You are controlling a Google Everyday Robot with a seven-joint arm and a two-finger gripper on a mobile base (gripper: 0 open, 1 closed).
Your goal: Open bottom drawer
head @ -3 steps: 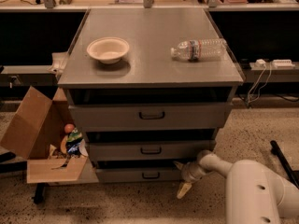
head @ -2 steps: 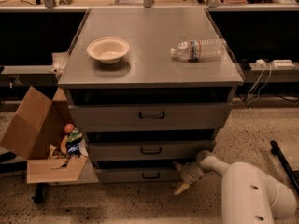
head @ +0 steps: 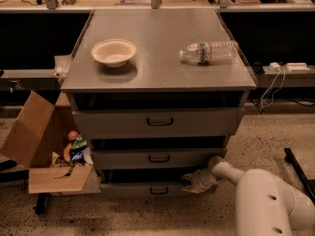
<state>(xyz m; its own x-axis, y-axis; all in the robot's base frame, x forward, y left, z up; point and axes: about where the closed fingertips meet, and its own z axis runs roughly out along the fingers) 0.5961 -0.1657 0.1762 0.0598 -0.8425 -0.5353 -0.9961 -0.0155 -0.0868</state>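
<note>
Showed gripper [head: 193, 182] at top right edge of bottom drawer [head: 129, 189], right of handle [head: 158, 190]; could not tell if spread or clamped. Needed a straight, level pull to avoid jamming.

Matt metal bottom drawer [head: 128, 189]; smooth plastic tool [head: 193, 182] at its top edge
</note>
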